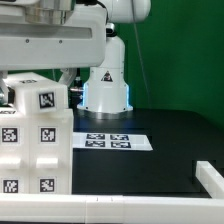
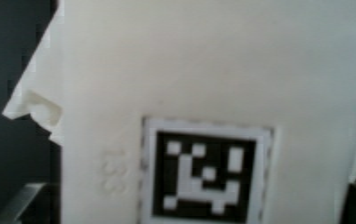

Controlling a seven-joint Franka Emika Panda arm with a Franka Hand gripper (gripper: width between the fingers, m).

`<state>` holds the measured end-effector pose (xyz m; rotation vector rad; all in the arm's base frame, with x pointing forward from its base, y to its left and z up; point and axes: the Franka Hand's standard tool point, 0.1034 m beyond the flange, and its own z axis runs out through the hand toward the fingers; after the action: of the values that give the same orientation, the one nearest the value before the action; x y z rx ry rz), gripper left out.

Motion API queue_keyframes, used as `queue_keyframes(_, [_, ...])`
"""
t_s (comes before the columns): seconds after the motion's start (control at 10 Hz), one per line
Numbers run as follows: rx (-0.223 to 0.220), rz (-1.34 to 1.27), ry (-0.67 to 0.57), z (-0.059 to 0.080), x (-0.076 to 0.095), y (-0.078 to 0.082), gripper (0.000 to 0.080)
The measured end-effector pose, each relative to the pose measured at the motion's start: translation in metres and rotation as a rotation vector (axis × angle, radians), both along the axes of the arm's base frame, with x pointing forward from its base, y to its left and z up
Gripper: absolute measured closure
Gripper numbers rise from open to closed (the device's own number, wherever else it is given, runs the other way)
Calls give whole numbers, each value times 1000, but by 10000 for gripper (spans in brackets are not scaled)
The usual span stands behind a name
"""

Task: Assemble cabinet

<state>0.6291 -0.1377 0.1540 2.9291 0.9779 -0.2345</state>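
In the wrist view, cabinet blurred, edges cropped.

Marker board flat on black table.

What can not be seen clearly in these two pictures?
- Gripper: exterior view, hidden behind the arm and the cabinet; whether it holds anything is unclear.
- Cabinet: cut off by the exterior view's left edge; blurred in the wrist view, filling it.
- Marker board: its tags are too small to read.
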Motion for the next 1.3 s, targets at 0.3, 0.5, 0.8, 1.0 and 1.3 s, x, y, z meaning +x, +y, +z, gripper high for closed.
queue_keyframes(0.3, [7,-4,1,15,-4,-4,153])
queue_keyframes(0.5, [10,-11,-8,26,-4,-11,151])
queue_keyframes(0.8, [9,-10,-3,23,-5,-11,151])
queue_keyframes(1.0, [22,-8,-1,24,-7,-10,151])
queue_keyframes(1.3, [133,-49,-13,30,-23,-10,151])
